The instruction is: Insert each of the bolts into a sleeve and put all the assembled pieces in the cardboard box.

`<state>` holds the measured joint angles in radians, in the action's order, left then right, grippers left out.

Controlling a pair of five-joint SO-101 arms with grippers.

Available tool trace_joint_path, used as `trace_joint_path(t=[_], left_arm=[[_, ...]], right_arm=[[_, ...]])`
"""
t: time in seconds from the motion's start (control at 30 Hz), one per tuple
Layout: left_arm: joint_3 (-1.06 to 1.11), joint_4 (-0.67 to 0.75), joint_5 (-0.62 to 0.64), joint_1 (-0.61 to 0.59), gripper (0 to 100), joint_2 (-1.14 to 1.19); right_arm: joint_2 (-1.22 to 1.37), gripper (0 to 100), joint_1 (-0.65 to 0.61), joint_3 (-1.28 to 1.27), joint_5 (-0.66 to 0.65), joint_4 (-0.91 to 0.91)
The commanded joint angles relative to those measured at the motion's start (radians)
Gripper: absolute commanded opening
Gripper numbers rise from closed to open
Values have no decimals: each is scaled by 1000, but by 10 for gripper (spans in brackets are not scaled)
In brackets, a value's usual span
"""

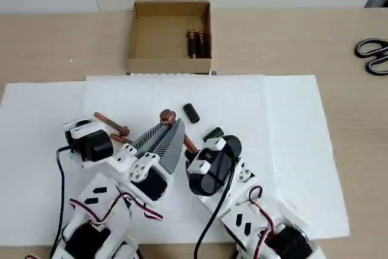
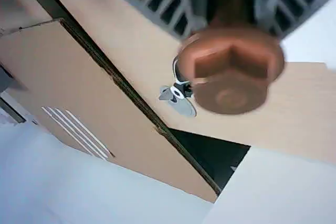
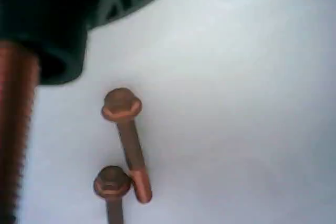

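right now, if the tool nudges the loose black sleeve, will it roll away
The sleeve is a short cylinder lying on its side, so it would probably roll if pushed sideways. It looks small, likely light, so a nudge may send it skidding on the white sheet.

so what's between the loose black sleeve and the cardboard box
Just bare white sheet, as the high view shows. The sleeve lies apart from the cardboard box.

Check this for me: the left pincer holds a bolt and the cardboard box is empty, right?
Not quite. The left pincer does hold a bolt, but the cardboard box is not empty: the high view shows assembled pieces lying inside it.
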<state>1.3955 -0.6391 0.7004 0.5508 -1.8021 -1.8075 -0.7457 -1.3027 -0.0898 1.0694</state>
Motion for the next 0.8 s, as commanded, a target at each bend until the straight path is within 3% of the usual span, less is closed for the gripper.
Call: trace_joint_path(t=[0.0,0.77], left_arm=[[-8,14,-44,18,6,-9],[1,-6,-107,20,6,-6]], right_arm=[[-5,3,-7,41,-12,-33],[-5,3,-1,57,-60,-85]])
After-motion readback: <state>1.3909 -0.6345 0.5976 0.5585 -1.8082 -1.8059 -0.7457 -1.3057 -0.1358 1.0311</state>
